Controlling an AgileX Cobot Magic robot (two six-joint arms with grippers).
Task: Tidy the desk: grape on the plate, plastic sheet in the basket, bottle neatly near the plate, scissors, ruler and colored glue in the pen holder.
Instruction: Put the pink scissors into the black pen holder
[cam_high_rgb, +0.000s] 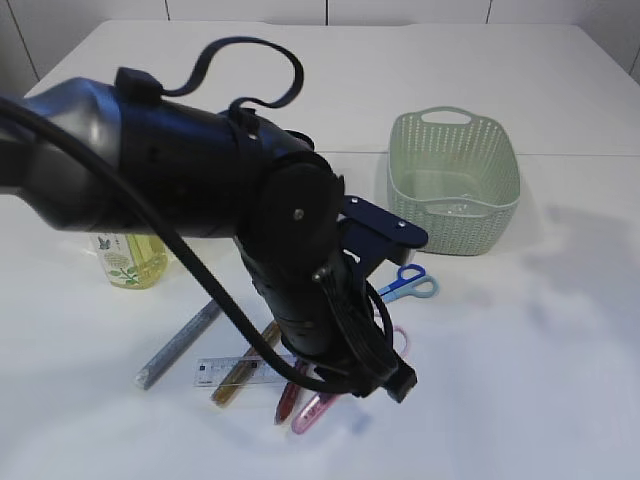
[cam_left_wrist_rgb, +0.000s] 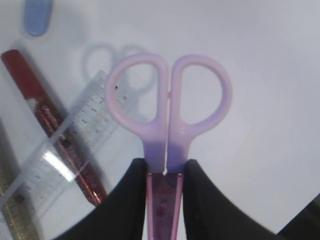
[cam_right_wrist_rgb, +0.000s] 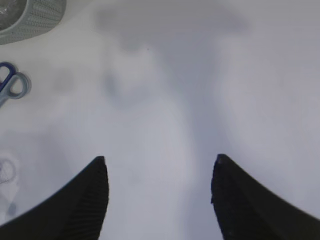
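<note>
Pink scissors (cam_left_wrist_rgb: 167, 115) clamped between left pincer (cam_left_wrist_rgb: 165, 200) fingers, handles outward; right pincer (cam_right_wrist_rgb: 160, 195) agape, empty

Lab-style tabletop setup, plain white table (cam_high_rgb: 560, 330), white panelled wall (cam_high_rgb: 250, 10), robot arm (cam_high_rgb: 200, 170)

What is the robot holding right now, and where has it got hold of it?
The left gripper grips the pink scissors just below the handle loops, at the top of the blades. The right gripper is open and empty.

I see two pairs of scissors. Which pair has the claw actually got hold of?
The pink-handled scissors: the left claw is clamped just below their handles. The blue-handled scissors lie untouched on the table nearer the basket.
</note>
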